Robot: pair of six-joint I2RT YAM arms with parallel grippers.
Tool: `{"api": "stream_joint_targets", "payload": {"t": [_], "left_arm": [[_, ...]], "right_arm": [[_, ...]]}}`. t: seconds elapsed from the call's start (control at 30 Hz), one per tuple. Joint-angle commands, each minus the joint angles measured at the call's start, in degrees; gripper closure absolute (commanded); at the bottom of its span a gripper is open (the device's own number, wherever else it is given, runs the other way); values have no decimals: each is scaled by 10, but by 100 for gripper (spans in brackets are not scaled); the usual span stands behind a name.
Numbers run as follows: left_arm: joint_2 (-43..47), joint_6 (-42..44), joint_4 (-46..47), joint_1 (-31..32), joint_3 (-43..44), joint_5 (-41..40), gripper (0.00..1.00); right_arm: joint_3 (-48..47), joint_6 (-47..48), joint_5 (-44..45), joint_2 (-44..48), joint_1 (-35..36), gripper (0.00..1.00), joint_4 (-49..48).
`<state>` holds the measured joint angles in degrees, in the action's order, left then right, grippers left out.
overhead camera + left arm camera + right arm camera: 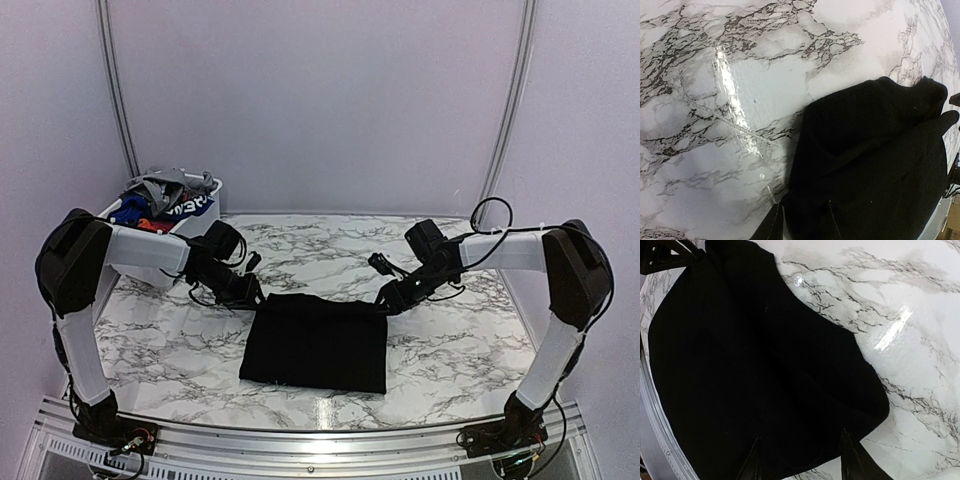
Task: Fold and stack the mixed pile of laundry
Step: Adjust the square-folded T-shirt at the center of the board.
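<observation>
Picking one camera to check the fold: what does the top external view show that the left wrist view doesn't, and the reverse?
Only top external: the white basket of unfolded garments at the table's far left, both arms, and the black garment as a whole folded rectangle. Only left wrist: a close look at that garment's rumpled corner, with fingertips of the left gripper at the frame's bottom. Both: the black garment on the marble table.

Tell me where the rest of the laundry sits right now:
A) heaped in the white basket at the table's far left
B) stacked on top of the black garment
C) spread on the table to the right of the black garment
A: the remaining laundry, grey, blue and orange-red pieces, is heaped in the white basket at the far left, while the black garment lies alone on the table.
</observation>
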<state>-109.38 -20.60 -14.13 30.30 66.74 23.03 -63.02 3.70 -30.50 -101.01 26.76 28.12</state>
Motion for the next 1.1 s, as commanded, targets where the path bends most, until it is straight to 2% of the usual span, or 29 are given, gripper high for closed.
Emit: {"api": "stream_joint_targets", "payload": {"t": [0.0,0.07,0.17,0.23,0.37,0.83,1.07], "left_arm": [[2,0,4,-3,17,-1,69],[2,1,4,-3,19,-2,70],[4,0,4,-3,20,-9,79],[6,0,5,-3,21,-8,85],[15,5,5,-3,16,-3,100],[110,23,5,-2,-9,10,100],[60,20,3,-2,39,-13,100]], "right_arm": [[-4,11,9,-14,7,57,7],[-8,13,7,-17,8,71,11],[-13,13,4,-17,8,94,19],[-15,11,5,-11,8,100,21],[-22,9,12,2,8,100,31],[-14,-16,43,84,-7,100,81],[-42,-30,42,47,-51,100,58]]}}
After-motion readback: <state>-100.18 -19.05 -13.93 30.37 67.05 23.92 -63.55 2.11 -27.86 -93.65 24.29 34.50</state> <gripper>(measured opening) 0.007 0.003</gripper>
